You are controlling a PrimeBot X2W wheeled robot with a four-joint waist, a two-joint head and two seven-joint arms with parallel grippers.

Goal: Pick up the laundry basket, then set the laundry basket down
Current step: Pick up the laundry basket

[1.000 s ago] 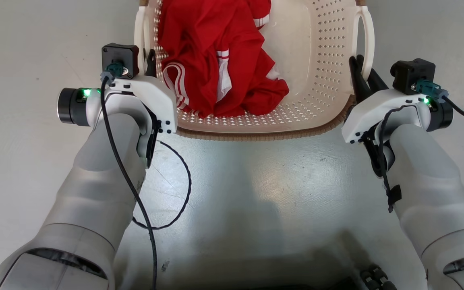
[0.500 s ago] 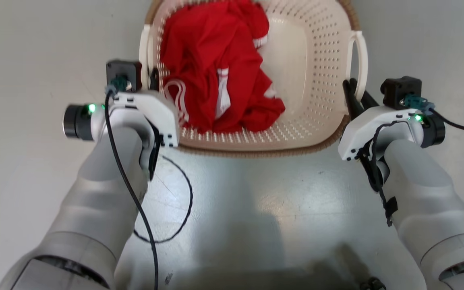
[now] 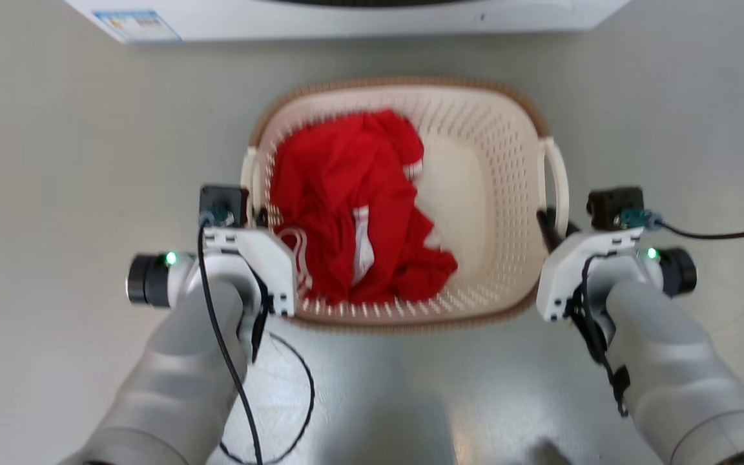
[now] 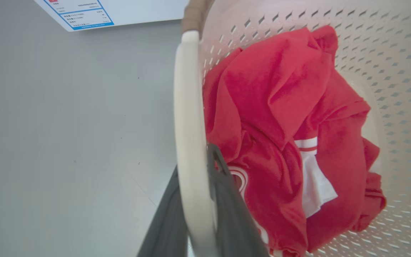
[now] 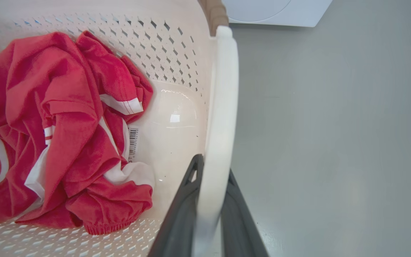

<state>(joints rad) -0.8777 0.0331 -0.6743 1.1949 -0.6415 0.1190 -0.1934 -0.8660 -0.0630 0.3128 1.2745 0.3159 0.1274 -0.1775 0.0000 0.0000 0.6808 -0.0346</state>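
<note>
Grey floor (image 3: pixel 55 194) runs up to a white washing machine (image 3: pixel 346 19) at twelve o'clock. Just short of it sits the laundry basket (image 3: pixel 495 161), with a red garment (image 3: pixel 346 213) inside. My left claw (image 4: pixel 194 164) is clamped on its nine o'clock handle (image 4: pixel 187 107), and my right claw (image 5: pixel 214 167) on its three o'clock handle (image 5: pixel 223 89).

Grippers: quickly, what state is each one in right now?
Left gripper: closed on the left handle of the laundry basket.
Right gripper: closed on its right handle.
</note>
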